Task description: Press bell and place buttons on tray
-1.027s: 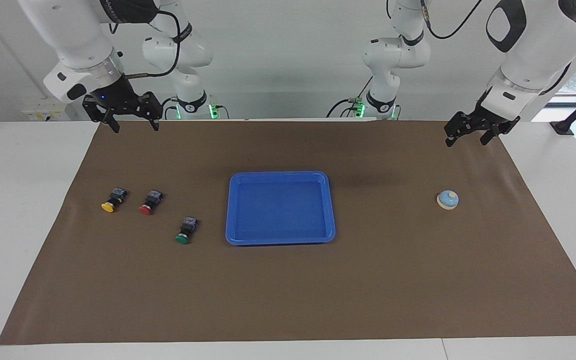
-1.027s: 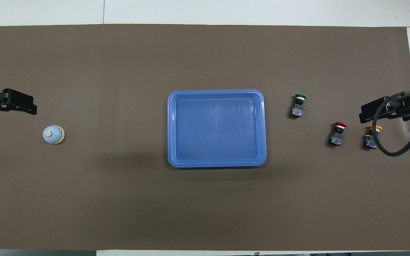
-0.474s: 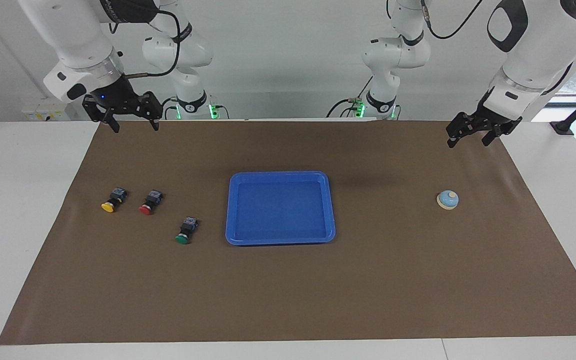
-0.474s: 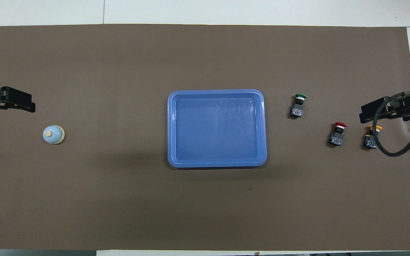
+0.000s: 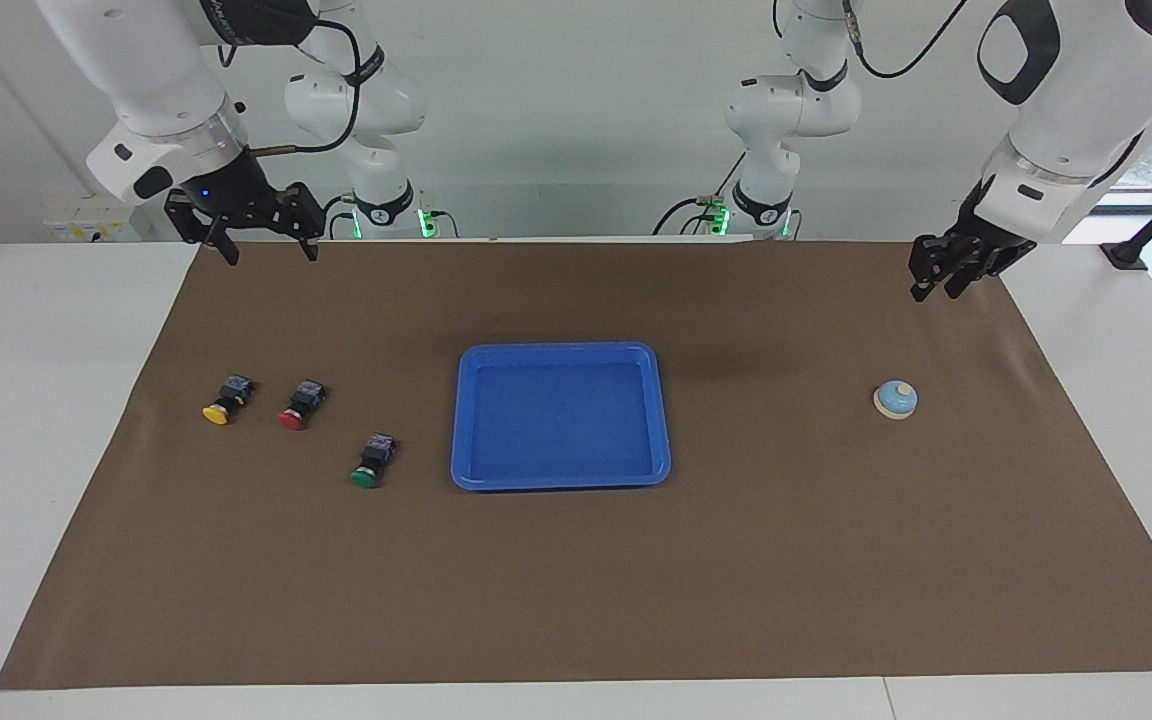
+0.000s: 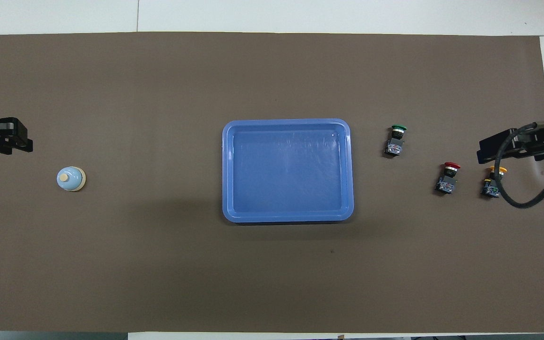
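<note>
I count one tray [image 5: 658, 410], one bell [image 5: 895, 399] and three buttons on my worktop [image 5: 36, 400], all lying on the brown mat [image 5: 576, 580].

The tray sits at the middle of the mat with nothing in it. The bell stands alone toward the left arm's end, well apart from the tray, its knob pointing up.

The three buttons lie on their sides toward the right arm's end, none touching another. The green button [image 5: 371, 461] is the one nearest the tray and the farthest from the robots. The red button [image 5: 299, 404] and the yellow button [image 5: 227, 399] lie close beside each other, with the yellow one at the outer end of the row.

I have two tools in view. The left tool [image 5: 934, 290] hangs in the air over the middle of the mat's edge at the left arm's end, above and apart from the bell, holding nothing. Its fingers stand about half open, and the tips do not meet.

The right tool [image 5: 270, 253] hangs over the middle of the mat's edge at the right arm's end, a little farther from the robots than the yellow and red buttons. Its fingers are spread wide and it holds nothing.
</note>
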